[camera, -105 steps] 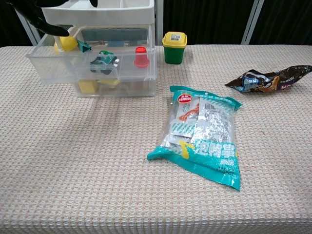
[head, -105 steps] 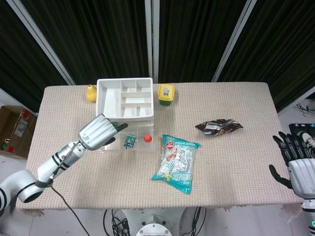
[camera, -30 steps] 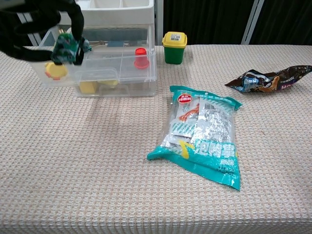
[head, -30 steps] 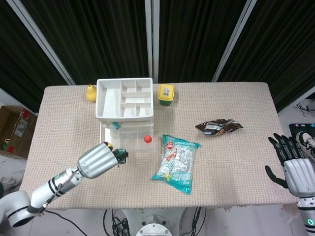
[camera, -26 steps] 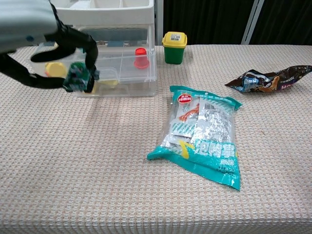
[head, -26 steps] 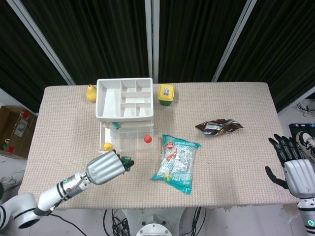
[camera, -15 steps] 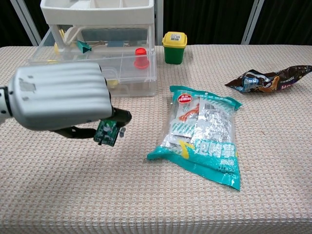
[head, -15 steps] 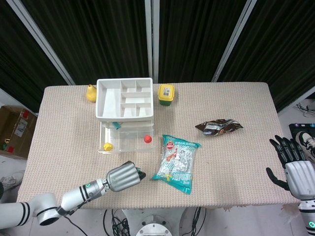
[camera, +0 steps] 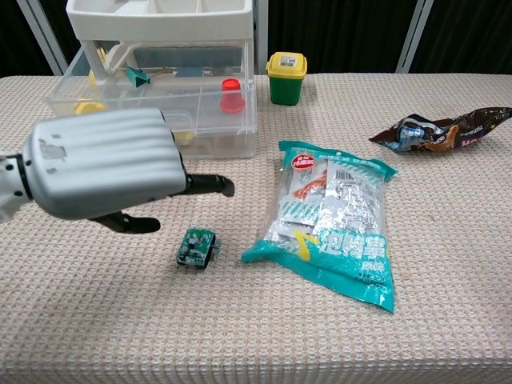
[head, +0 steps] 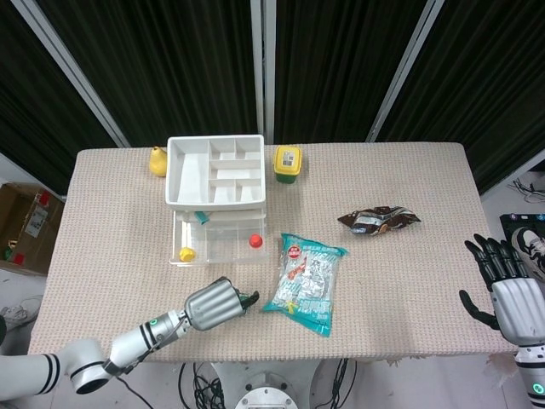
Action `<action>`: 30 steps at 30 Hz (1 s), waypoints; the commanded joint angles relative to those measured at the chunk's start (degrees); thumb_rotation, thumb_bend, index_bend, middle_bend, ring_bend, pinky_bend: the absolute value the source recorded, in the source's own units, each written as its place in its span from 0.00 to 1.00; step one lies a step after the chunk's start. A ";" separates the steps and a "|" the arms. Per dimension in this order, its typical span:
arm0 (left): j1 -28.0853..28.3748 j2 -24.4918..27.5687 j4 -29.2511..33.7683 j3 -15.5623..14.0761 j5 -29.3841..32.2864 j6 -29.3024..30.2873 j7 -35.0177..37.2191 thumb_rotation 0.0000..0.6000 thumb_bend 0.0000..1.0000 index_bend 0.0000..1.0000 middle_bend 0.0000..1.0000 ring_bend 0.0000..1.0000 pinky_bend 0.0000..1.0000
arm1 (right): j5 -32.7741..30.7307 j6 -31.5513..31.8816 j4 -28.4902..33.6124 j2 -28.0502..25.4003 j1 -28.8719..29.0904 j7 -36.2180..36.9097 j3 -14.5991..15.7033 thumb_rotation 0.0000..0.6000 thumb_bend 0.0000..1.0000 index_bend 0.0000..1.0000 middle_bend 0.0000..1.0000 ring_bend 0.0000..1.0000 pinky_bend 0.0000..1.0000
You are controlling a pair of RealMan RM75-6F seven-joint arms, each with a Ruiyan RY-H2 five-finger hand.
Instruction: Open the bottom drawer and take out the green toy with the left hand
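The green toy [camera: 196, 247] lies flat on the cloth in front of the drawer unit, just left of the snack bag. My left hand [camera: 104, 164] hovers above and to the left of it with its fingers spread, holding nothing; in the head view this hand [head: 215, 304] hides the toy. The clear bottom drawer [camera: 216, 120] [head: 223, 240] stands pulled out under the white unit [head: 215, 170]. Beyond the table's right edge my right hand [head: 511, 294] waits open.
A green snack bag [camera: 332, 220] lies right of the toy. A dark crumpled packet [camera: 440, 130] is at the far right and a small yellow-green bin [camera: 286, 78] is beside the unit. A red piece [camera: 231, 92] and a yellow piece [camera: 86, 107] sit in the drawer.
My left hand carried the green toy from the drawer toward the front of the table, then let it go. The toy now lies on the cloth.
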State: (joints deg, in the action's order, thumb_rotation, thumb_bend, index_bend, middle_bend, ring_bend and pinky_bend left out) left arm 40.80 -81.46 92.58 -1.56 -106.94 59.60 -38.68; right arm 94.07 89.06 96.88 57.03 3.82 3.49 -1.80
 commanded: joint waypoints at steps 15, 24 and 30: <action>-18.35 17.17 3.94 3.37 16.95 27.49 26.87 1.00 0.11 0.23 0.38 0.43 0.53 | 1.50 0.28 -0.80 0.32 0.09 1.06 0.50 1.00 0.29 0.00 0.00 0.00 0.00; -27.63 17.72 -1.49 0.46 28.22 25.97 37.93 0.83 0.07 0.23 0.24 0.24 0.24 | 2.51 -1.02 -2.97 1.52 0.93 2.51 1.18 1.00 0.30 0.00 0.00 0.00 0.00; -33.58 14.20 -3.20 -1.54 25.74 32.08 37.00 0.73 0.06 0.23 0.23 0.23 0.23 | 2.59 -1.72 -4.08 2.77 1.34 3.03 1.47 1.00 0.30 0.00 0.00 0.00 0.00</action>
State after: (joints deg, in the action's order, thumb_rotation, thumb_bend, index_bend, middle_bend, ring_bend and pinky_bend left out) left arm 8.84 -65.95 90.10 -2.19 -80.10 89.63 -1.24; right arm 96.68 87.42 92.86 59.71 5.12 6.49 -0.38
